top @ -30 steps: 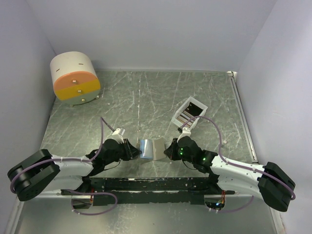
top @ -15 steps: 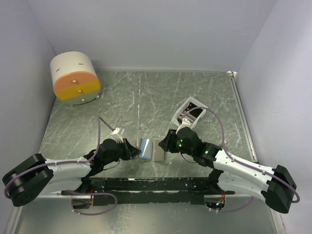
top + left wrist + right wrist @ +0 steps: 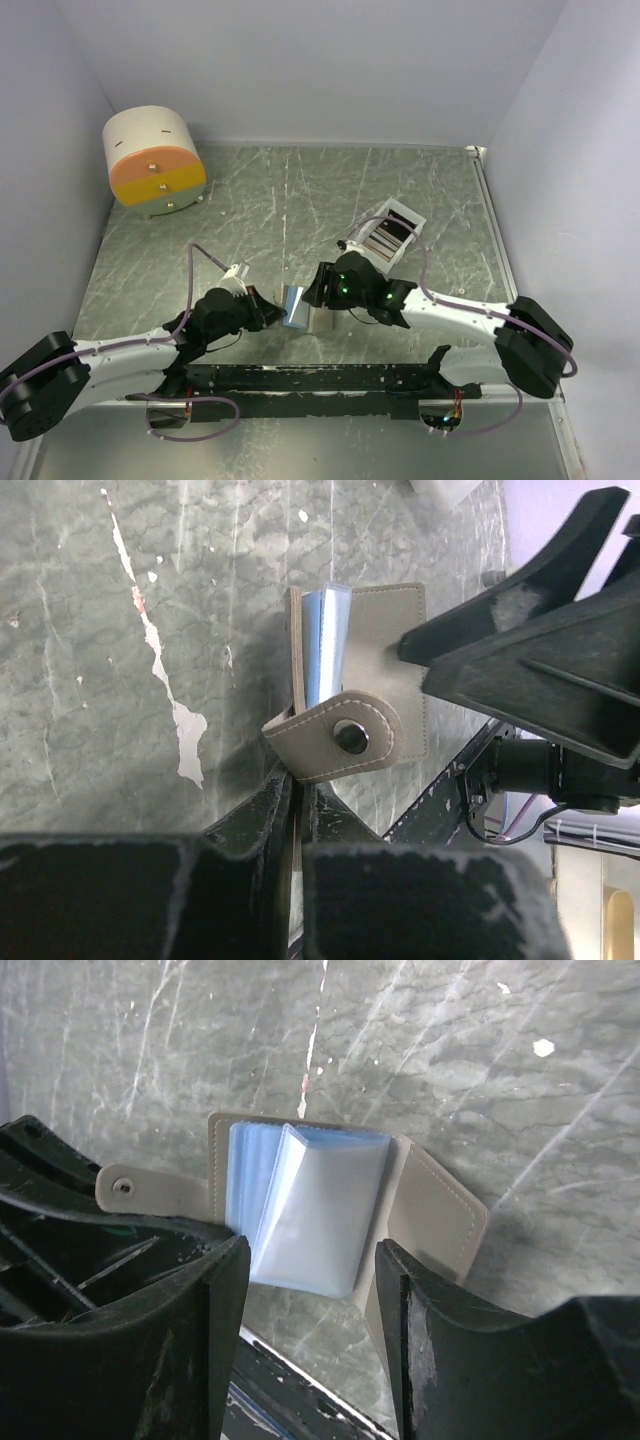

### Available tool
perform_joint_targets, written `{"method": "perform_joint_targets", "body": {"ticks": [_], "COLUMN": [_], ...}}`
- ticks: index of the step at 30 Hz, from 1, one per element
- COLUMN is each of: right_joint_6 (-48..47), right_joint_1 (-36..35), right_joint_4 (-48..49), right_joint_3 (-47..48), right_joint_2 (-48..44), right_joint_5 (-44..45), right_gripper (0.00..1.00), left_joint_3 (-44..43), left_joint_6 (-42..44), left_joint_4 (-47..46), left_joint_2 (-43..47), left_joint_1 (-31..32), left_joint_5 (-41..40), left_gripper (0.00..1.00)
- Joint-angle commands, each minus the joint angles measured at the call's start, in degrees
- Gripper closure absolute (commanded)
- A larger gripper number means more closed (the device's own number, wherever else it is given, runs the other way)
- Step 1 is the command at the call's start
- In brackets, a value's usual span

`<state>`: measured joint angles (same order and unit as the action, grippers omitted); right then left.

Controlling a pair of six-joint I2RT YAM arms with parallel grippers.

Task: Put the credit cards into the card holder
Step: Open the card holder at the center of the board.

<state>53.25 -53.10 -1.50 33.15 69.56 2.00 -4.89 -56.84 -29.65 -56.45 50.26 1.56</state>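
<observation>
Left pincer pinches one card holder; right pincer agape.

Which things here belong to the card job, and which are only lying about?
Job: card holder, clamped by the left gripper; credit cards in the white tray; right gripper, open above it.
Lying about: cream-and-orange drum.

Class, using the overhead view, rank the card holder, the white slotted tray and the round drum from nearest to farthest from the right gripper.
1. card holder, at the right gripper, centre front.
2. white slotted tray, just behind, to the right.
3. round drum, far back-left corner.
</observation>
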Motion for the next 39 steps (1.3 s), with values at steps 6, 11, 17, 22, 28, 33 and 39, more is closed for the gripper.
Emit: {"method": "perform_joint_targets", "body": {"ticks": [6, 11, 17, 22, 28, 33, 39], "right_joint_6": [-0.4, -1.5, -1.6, -2.4, -4.0, -3.6, -2.2], "right_joint_1": [-1.1, -1.2, -1.5, -1.5, -1.5, -1.4, -1.5], "right_joint_4": [7.3, 8.2, 6.6, 4.1, -1.2, -5.0, -11.3], "right_joint_3": [4.8, 6.1, 7.5, 6.9, 5.5, 3.5, 5.6], "right_joint_2": [9.8, 14.5, 18.2, 18.8, 17.5, 12.7, 7.6], "right_joint_5": [-3.3, -3.6, -2.3, 2.2, 7.5, 12.0, 14.9], "right_gripper": [0.44, 0.44, 0.46, 0.48, 0.54, 0.56, 0.59], "left_joint_3": [1.7, 1.4, 1.0, 0.3, 0.6, 0.2, -0.9], "left_joint_6": [-2.3, -2.4, -2.8, -2.6, -2.2, -2.1, -1.6], "left_joint_4": [0.9, 0.6, 2.3, 5.3, 8.1, 10.7, 12.0], "left_joint_2": [1.8, 1.2, 1.4, 3.5, 6.9, 8.9, 9.9], "left_joint_1": [0.6, 0.6, 0.6, 0.5, 0.6, 0.6, 0.6], "left_joint_5": [-2.2, -2.5, -3.2, -4.6, -6.0, -7.1, -6.8], "left_gripper": [0.93, 0.93, 0.93, 0.93, 0.93, 0.93, 0.93]}}
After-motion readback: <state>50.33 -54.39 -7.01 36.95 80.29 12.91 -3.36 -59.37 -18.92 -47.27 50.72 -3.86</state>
